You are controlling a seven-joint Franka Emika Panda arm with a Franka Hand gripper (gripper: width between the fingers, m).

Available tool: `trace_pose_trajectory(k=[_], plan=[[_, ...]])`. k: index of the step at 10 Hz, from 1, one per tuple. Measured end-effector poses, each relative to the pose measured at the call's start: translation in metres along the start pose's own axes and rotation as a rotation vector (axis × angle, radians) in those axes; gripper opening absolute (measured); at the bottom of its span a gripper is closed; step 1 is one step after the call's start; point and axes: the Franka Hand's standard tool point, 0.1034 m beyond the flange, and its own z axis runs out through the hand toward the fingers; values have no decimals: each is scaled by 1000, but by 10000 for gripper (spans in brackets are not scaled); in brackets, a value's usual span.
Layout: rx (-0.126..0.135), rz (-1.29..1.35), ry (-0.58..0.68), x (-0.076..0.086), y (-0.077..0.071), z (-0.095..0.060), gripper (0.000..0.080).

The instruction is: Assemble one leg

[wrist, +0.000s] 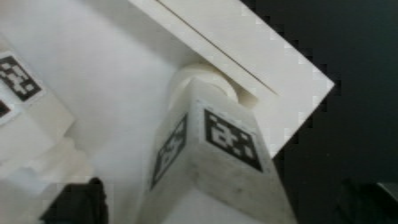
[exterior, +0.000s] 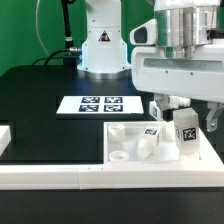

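The leg (exterior: 185,135) stands at the tabletop's (exterior: 122,132) corner on the exterior view's right, its far end meeting a round socket (wrist: 206,76). The gripper (exterior: 187,116) straddles it, jaws spread wide. Nothing's clamped, and the wrist view shows gaps either side. Looks like light, stiff, slick plastic — probably best pinched on the flat sides, around mid-height.

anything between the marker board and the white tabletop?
Nothing. In the exterior view, only a bare strip of black table separates the marker board from the tabletop.
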Motion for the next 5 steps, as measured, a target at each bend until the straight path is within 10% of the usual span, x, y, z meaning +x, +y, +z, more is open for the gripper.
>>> trace_pose_trajectory(k=[5], plan=[[-27, -462, -3, -8, -6, 1, 646]])
